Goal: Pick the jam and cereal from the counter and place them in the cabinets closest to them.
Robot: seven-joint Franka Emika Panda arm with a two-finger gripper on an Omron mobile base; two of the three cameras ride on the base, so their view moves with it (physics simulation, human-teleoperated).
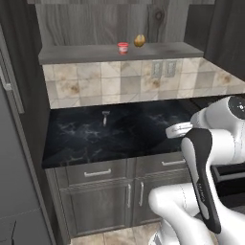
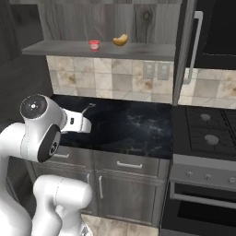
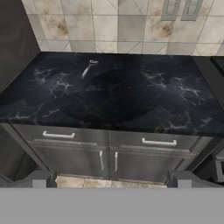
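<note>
Left base view: I see the jam [image 1: 123,47] upright on the grey shelf board [image 1: 86,53] of the open cabinets [image 1: 95,21], a golden-brown thing [image 1: 139,40] just beside it on its right.
Left base, counter: the counter [image 1: 129,129] is black marble-look; a small pale utensil [image 1: 105,117] lies on it near the tiled backsplash [image 1: 119,81].
Left base, arm: my white arm [image 1: 210,158] rises at lower right, in front of the counter edge; base units [image 1: 110,191] below.
Right base view: jam [image 2: 94,44] on the same shelf board [image 2: 69,48], curved golden-brown thing [image 2: 120,40] near it to the right, apart.
Right base, surroundings: stove [image 2: 205,133] sits right of the counter [image 2: 133,124]; arm [image 2: 44,133] at lower left.
Hand view: I look down on the counter [image 3: 131,100], utensil [image 3: 88,69] toward the back, drawer fronts with bar handles [image 3: 159,141] under it, two wall outlets [image 3: 179,8] on the tiles.
Gripper: gripper [image 3: 112,180] has its two tips at the bottom edge, spread wide, released, nothing between them.
Cereal: I can't spot it anywhere here.
</note>
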